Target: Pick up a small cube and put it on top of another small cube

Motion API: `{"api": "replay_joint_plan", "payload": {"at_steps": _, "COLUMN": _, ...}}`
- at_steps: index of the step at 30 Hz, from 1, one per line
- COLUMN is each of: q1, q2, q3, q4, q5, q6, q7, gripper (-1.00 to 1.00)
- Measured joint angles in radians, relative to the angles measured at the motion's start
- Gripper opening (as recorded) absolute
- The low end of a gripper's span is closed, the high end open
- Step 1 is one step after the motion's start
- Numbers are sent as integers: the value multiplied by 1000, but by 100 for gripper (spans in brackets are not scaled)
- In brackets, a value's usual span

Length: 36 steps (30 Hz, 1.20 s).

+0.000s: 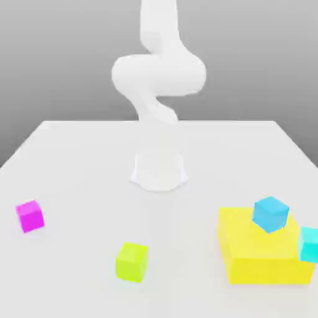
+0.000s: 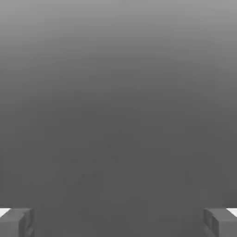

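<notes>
Standing on the white table, the smooth white arm rose from its round base, with nothing near it. A blue cube rested tilted on the large flat yellow block, a cyan cube sat on that block's edge, and the magenta cube and lime cube sat well apart. The gripper was spread wide, its grey fingertips holding nothing.

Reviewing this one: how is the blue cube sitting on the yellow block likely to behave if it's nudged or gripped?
The blue cube looks tilted on the yellow block, so a nudge would probably tip or slide it off. Its flat faces suggest it won't roll far. It appears rigid, so it should likely keep its shape when squeezed.
</notes>
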Motion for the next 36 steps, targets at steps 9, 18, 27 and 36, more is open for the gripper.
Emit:
{"api": "replay_joint_plan", "payload": {"at_steps": 9, "q1": -71, "q2": 340, "q3": 7, "q4": -190, "q5": -37, "q6": 209, "q7": 65, "gripper": 0}}
{"api": "replay_joint_plan", "payload": {"at_steps": 18, "q1": -115, "q2": 666, "q3": -15, "q4": -375, "q5": -22, "q6": 411, "q7": 91, "gripper": 0}}
{"api": "replay_joint_plan", "payload": {"at_steps": 27, "q1": -126, "q2": 988, "q3": -7, "q4": -390, "q5": 21, "q6": 659, "q7": 72, "gripper": -100}}
{"api": "replay_joint_plan", "payload": {"at_steps": 36, "q1": -132, "q2": 943, "q3": -3, "q4": -398, "q5": 15, "q6": 622, "q7": 77, "gripper": -100}}
